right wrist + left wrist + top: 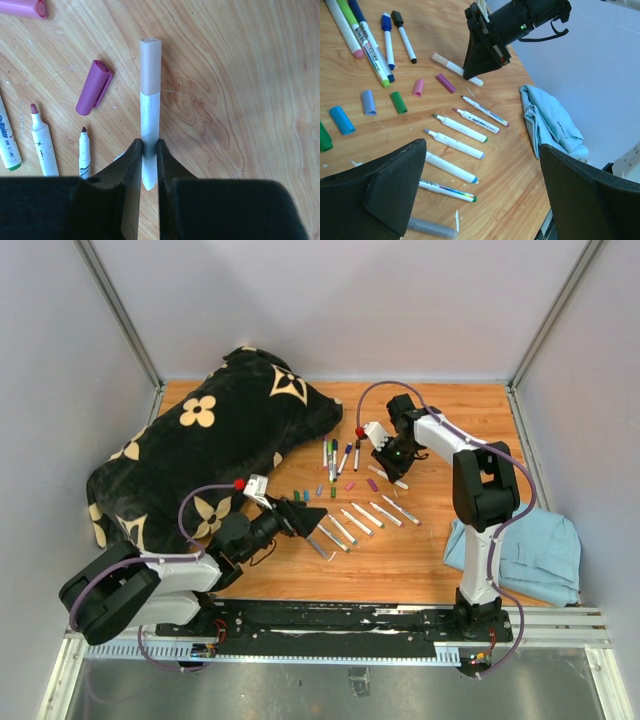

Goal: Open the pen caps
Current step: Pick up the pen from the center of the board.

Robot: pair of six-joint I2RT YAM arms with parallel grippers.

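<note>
The step in hand was judged to be the uncapping of one more marker. A white marker (150, 110) was pinched at its barrel by the right pincer (150, 147), whose jaws were pressed onto it from both sides. Its pale pink cap (150, 65) was not yet off.

In the right wrist view the marker's long axis ran straight up the frame. The capped end pointed to the top, away from the jaws, low over the wooden surface (240, 100). Whether the marker touched the surface could not be told.

A loose purple cap (94, 87) lay just to the marker's left. In the top view, a few capped markers (333, 455) were seen above centre.

The left pincer (310, 520) was spread wide and held nothing, well apart from the cap. The next move was judged to call for that pincer to be brought round to the cap, closed on it, and drawn away along the marker's axis.
</note>
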